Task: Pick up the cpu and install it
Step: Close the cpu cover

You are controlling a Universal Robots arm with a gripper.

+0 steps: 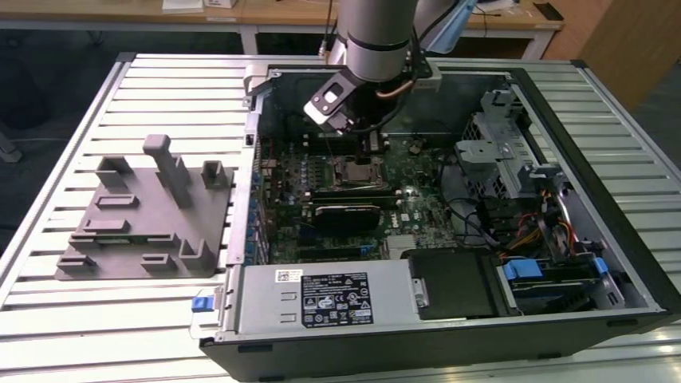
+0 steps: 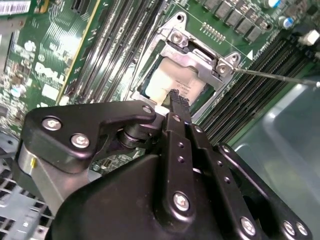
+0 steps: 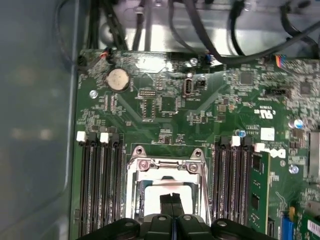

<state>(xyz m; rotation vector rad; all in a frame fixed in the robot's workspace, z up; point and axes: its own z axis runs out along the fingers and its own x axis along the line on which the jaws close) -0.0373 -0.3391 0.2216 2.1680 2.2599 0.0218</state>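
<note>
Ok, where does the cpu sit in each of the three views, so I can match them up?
Exterior view: the cpu lies in the metal socket frame, beneath the end effector.
Second wrist view: the pale square inside that frame, at the end effector's tips.
First wrist view: the pale patch inside the frame, behind the shut fingertips.
Shared landmark: the screwed metal socket frame.

on the worktop point(image 1: 107, 335), the fixture point(image 1: 139, 231) lies at the exterior view's left of the open case point(image 1: 426, 351); inside, the cpu point(image 3: 150, 192) sits in the socket point(image 3: 165, 165) between memory slots point(image 3: 100, 190), with the gripper point(image 3: 172, 197) over it.
</note>
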